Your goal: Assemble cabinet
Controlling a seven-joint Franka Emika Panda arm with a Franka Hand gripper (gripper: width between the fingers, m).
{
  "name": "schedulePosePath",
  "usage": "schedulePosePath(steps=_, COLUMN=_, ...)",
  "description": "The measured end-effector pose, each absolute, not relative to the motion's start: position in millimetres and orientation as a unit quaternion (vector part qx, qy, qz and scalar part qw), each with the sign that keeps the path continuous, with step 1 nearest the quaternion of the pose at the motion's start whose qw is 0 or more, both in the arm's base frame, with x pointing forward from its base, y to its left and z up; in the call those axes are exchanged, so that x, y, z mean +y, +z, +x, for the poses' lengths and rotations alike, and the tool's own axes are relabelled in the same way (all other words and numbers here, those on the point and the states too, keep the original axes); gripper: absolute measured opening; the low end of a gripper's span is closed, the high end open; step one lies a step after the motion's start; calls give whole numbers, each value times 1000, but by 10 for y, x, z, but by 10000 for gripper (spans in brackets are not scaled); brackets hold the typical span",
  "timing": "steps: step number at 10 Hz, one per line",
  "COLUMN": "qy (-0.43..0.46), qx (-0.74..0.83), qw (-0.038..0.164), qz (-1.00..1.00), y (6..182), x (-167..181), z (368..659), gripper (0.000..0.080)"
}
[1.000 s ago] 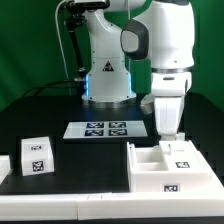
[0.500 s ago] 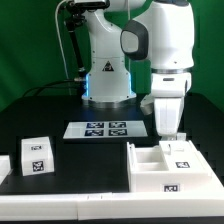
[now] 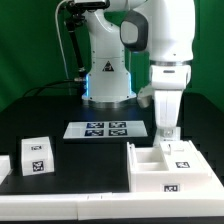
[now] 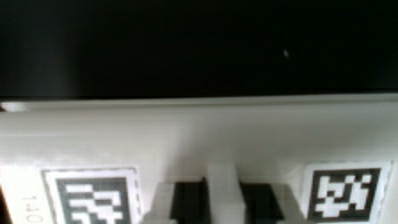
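Arm points down.
The arm (image 3: 168, 40) has barely moved on the exterior view, its gripper (image 3: 164, 135) pointing straight down above the cabinet (image 3: 176, 172).

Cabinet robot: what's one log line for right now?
gripper | at far rim of large white plastic cabinet | grasp unclear

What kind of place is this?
Probably a robot research lab: a white robot arm over a black table, a green backdrop, and black-and-white tags on a flat white marker board and a large white plastic cabinet box.
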State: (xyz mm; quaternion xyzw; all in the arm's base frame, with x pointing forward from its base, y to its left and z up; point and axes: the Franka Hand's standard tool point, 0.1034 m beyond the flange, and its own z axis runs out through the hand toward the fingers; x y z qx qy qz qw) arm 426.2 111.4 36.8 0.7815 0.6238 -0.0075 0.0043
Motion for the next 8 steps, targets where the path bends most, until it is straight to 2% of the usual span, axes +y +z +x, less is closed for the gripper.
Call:
schedulePosePath(steps=3, qy=-27, qx=640, qw=18, qz=768, y=627, x=871, z=4322, gripper=68)
schedulePosePath(steps=8, qy=-26, qx=656, qw=15, qz=754, y=583, x=573, z=4538, gripper=69)
